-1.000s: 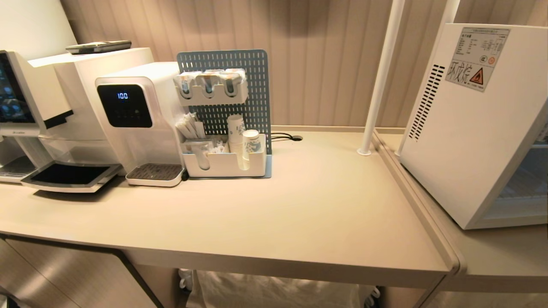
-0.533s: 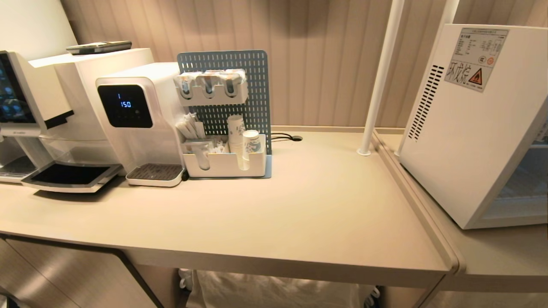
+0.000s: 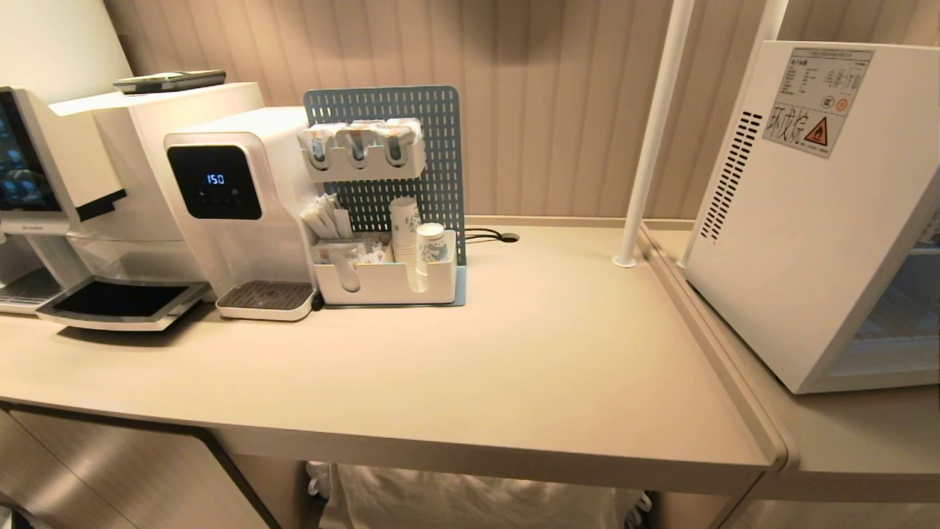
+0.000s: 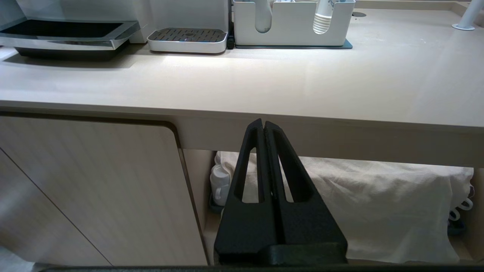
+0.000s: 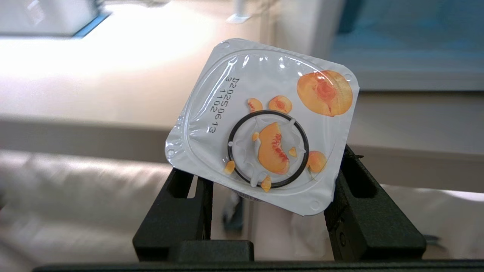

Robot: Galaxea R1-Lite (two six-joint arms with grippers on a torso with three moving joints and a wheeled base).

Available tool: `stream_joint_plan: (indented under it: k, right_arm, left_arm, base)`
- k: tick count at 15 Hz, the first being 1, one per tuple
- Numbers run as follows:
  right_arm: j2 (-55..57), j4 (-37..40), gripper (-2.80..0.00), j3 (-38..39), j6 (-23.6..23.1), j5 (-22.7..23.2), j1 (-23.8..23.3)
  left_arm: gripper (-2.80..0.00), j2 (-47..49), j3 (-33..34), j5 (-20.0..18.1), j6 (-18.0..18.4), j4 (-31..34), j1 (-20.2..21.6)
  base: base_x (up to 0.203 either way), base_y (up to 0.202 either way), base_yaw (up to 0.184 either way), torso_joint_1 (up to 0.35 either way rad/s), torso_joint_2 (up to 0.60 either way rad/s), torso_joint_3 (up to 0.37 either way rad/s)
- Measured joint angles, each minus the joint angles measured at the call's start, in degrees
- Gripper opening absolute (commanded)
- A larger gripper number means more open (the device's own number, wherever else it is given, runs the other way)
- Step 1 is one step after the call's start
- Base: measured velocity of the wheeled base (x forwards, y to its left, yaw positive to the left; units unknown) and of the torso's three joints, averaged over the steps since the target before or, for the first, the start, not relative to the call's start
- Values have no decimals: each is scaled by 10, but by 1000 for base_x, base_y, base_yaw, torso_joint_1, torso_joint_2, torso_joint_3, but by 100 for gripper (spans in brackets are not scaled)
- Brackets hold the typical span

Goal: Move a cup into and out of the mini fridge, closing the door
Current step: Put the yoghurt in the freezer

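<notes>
The cup [image 5: 264,124], a small tub with a white foil lid printed with peach slices, sits tilted between the black fingers [image 5: 359,196] of my right gripper [image 5: 268,172], which is shut on it. This gripper does not appear in the head view. The white mini fridge [image 3: 800,220] stands on the counter at the far right, its vent slots and warning sticker facing me. Its door [image 3: 899,316] shows only edge-on, with a glass pane that looks flush with the body. My left gripper [image 4: 263,124] is shut and empty, parked below the counter's front edge.
On the beige counter [image 3: 514,353] a coffee machine [image 3: 44,184] and water dispenser [image 3: 228,198] stand at the left. Beside them is a blue pegboard organiser [image 3: 389,279] with paper cups. A white post [image 3: 646,147] rises left of the fridge. White cloth [image 4: 378,204] lies under the counter.
Only the digits on the water dispenser's display have changed. Nothing else in the head view has moved, and no arm has come into it.
</notes>
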Motion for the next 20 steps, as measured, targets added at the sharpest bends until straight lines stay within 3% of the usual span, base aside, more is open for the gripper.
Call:
stream_joint_plan:
  k: [2, 15, 20]
  right_arm:
    - [-1, 5, -280, -3, 20, 11, 0]
    - [-2, 5, -280, -4, 22, 11, 0]
    - [-1, 6, -280, -4, 21, 11, 0]
  left_arm:
    - [-280, 0, 0, 0, 0, 0, 0]
    - [-280, 0, 0, 0, 1, 1, 0]
    - [-280, 0, 0, 0, 1, 1, 0]
  base:
    - [0, 0, 0, 0, 0, 0]
    - [0, 0, 0, 0, 0, 0]
    - [0, -168, -3, 2, 0, 2]
